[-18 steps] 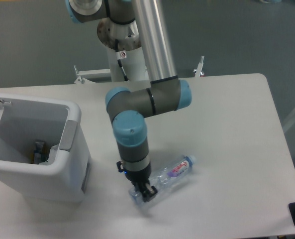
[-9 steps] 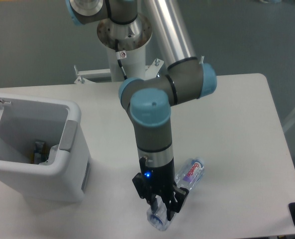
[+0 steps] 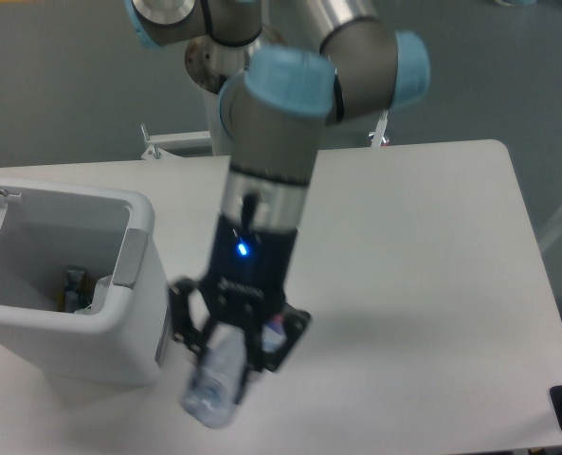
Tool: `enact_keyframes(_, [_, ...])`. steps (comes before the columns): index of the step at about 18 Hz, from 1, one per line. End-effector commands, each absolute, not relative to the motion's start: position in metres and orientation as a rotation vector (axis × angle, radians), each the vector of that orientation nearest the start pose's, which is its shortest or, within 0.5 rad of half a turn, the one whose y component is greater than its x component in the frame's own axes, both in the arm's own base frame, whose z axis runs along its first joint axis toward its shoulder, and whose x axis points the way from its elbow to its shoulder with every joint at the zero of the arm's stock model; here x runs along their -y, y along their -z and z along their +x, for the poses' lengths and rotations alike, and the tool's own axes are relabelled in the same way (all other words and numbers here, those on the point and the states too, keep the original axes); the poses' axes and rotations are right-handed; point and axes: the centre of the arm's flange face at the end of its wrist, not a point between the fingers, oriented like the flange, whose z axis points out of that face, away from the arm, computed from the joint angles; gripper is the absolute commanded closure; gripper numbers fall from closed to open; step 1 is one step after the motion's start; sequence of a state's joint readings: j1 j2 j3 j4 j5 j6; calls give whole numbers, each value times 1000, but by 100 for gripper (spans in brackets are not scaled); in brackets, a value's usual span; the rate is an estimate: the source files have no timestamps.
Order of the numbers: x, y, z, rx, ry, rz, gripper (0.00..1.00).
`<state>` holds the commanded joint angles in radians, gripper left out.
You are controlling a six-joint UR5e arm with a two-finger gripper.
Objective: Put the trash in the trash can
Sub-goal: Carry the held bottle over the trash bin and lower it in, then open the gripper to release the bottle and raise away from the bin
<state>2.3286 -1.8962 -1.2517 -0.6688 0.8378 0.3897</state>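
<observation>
Now the tool (image 3: pixel 233 336) grips the clear, ribbed plastic bottle (image 3: pixel 214 384).

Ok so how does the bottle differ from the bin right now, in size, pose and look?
The bottle is much smaller than the bin. The bottle is held off the table in the pincer, hanging bottom end down; the bin stands on the table. The bottle is clear; the bin is opaque white with a grey panel. The bin is open and holds some items. Both look like plastic.

no legible text or labels anywhere in view
</observation>
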Motion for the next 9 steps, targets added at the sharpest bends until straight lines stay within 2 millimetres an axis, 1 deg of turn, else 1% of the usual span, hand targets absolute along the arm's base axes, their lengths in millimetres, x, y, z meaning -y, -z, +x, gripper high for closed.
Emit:
enact_keyframes(1, [-606, -600, -296, -8, 136, -2043, 51])
enact_keyframes(3, [-606, -605, -288, -38, 176, -2021, 51])
enact_keyframes(5, [-610, -602, -274, -68, 225, -2012, 51])
enact_keyframes(6, [-610, -607, -258, -100, 249, -1999, 50])
enact_keyframes(7, [-608, -610, -246, -129, 273, -1987, 46])
enact_keyframes(9, [-613, -605, -217, -174, 329, -1983, 45])
